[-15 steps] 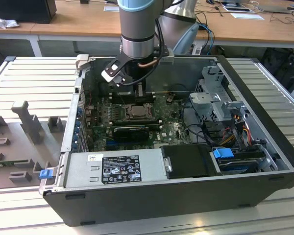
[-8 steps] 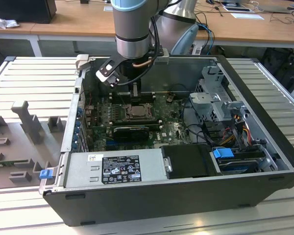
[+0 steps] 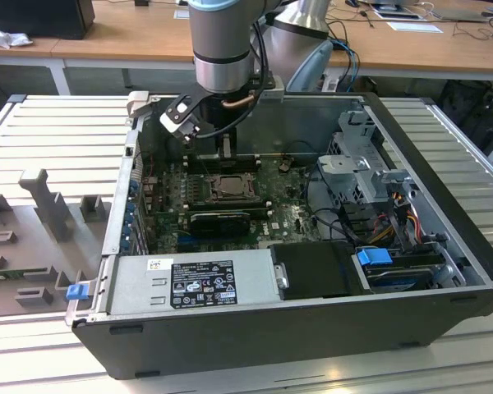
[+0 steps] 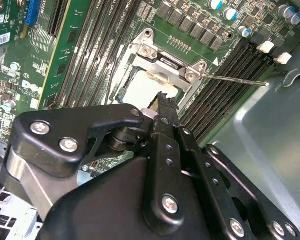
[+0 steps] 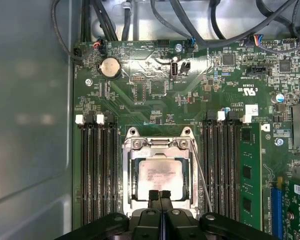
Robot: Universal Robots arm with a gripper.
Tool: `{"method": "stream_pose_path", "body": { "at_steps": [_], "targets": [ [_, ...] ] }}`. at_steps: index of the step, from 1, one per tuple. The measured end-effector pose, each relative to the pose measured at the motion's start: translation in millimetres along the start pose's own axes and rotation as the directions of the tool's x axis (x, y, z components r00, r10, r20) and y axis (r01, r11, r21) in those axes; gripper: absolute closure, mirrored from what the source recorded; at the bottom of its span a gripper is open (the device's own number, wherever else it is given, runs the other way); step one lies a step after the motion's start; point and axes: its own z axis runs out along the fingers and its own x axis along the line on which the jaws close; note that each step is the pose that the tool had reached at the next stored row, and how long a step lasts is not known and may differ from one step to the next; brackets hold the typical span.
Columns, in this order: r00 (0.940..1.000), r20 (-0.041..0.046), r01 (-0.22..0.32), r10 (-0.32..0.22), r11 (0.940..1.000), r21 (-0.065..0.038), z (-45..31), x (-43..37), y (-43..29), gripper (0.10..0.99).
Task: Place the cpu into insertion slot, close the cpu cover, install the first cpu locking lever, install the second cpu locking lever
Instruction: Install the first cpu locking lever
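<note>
The gripper (image 5: 158,196) has its two black fingers pressed flat against each other with nothing between them. In both wrist views their tips (image 4: 162,102) come down at one edge of the insertion slot (image 3: 228,187), at the rim of the metal frame. Whether they actually touch the frame or hang just above it is hard to tell.

The cpu (image 5: 160,172) lies flat inside the slot, its pale square face showing through the window of the cpu cover (image 5: 133,175). The cover looks lowered over the chip, with its grey rim running round all four sides. In the second wrist view the same pale face (image 4: 142,90) shows just beyond the fingertips.

A thin wire locking lever (image 4: 235,80) sticks out from a corner of the slot and reaches over the neighbouring memory slots (image 5: 97,170). In the first wrist view it runs as a fine line (image 5: 202,175) along one side of the slot.

Banks of black memory slots flank the slot on both sides, and one of them holds a green memory module (image 5: 250,175). All of this sits on the green motherboard (image 5: 140,95), which also carries a round coin battery (image 5: 110,66).

In the exterior view the arm comes down from above into an open black computer case (image 3: 312,328), and the gripper (image 3: 224,154) hangs over the slot. A grey power supply (image 3: 189,279) lies along the near side of the case. The case rests on a ribbed metal table (image 3: 57,131).
</note>
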Motion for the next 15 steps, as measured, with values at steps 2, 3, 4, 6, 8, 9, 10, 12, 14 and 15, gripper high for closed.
{"method": "stream_pose_path", "body": {
  "at_steps": [2,3,4,6,8,9,10,12,14,15],
  "targets": [
    [1.0000,-0.0002,0.000,0.000,1.0000,0.000,-0.5,0.0,0.1,0.980],
    [1.0000,-0.0001,0.000,0.000,1.0000,0.000,-0.7,0.0,0.1,0.980],
    [1.0000,-0.0001,0.000,0.000,1.0000,0.000,-0.9,0.0,0.1,0.980],
    [1.0000,0.0000,0.000,0.000,1.0000,0.000,-1.4,0.0,0.1,0.980],
    [1.0000,-0.0001,0.000,0.000,1.0000,0.000,-2.7,0.1,0.2,0.980],
    [1.0000,0.0000,0.000,0.000,1.0000,0.000,-3.2,0.1,0.2,0.980],
    [1.0000,0.0001,0.000,0.000,1.0000,0.000,-3.8,0.1,0.3,0.980],
    [1.0000,0.0000,0.000,0.000,1.0000,0.000,-5.5,0.2,0.4,0.980],
    [1.0000,-0.0001,0.000,0.000,1.0000,0.000,-6.7,0.2,0.5,0.980],
    [1.0000,-0.0001,0.000,0.000,1.0000,0.000,-7.9,0.2,0.5,0.980]
  ]
}}
